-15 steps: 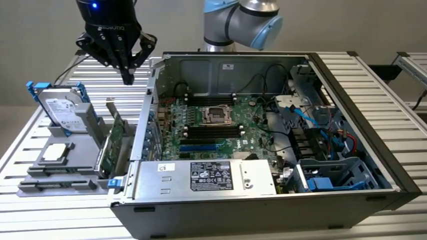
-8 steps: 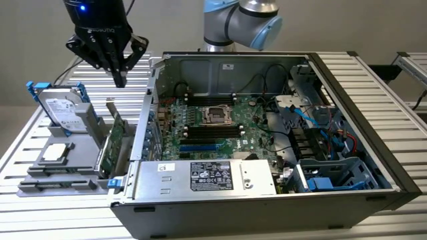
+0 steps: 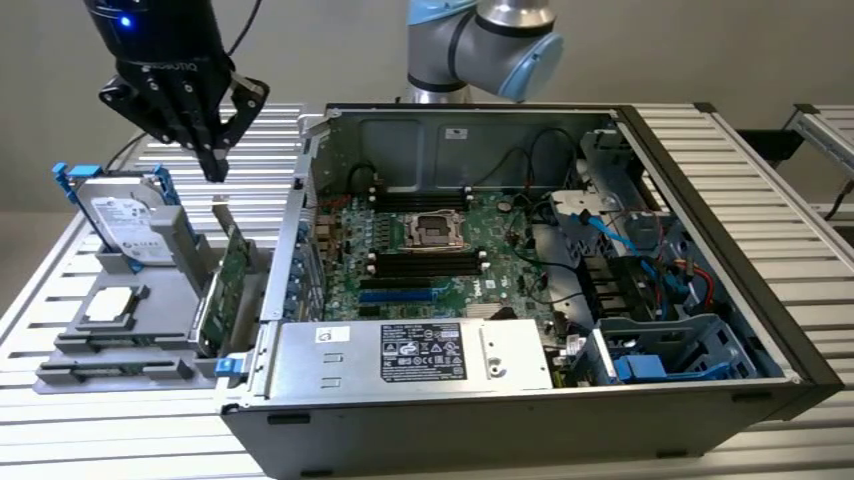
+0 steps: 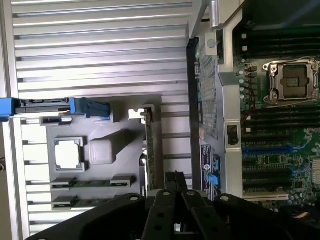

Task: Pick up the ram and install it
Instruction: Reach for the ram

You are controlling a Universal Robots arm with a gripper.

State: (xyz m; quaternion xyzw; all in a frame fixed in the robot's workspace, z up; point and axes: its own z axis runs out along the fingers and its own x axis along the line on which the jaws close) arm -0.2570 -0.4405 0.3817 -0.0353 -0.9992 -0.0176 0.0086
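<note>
So the gripper is hanging above the grey holder, at the exterior view's left of the open computer case. Its fingers are clenched together with nothing in them. The ram sits low in a slot at the near end of that holder, on its edge, well apart from the fingertips, and what looks like a second stick lies just beside it. My worry is the neighbours. The gripper is closer to the hard drive and the tall green card than to the ram, and both stand way higher than the stick does. A drop from here would probably clip one of them, and with the fingers squeezed shut they'd just poke the stick's top edge instead of straddling it. The stick is thin too, so a crooked pinch could tilt it in the slot. Room-wise, the air above the holder's near end looks free. The case wall rises right beside the card, though, so anything carried over has to clear that lip. The memory slots on the motherboard sit close to the processor socket, with cables hanging nearby.
</note>
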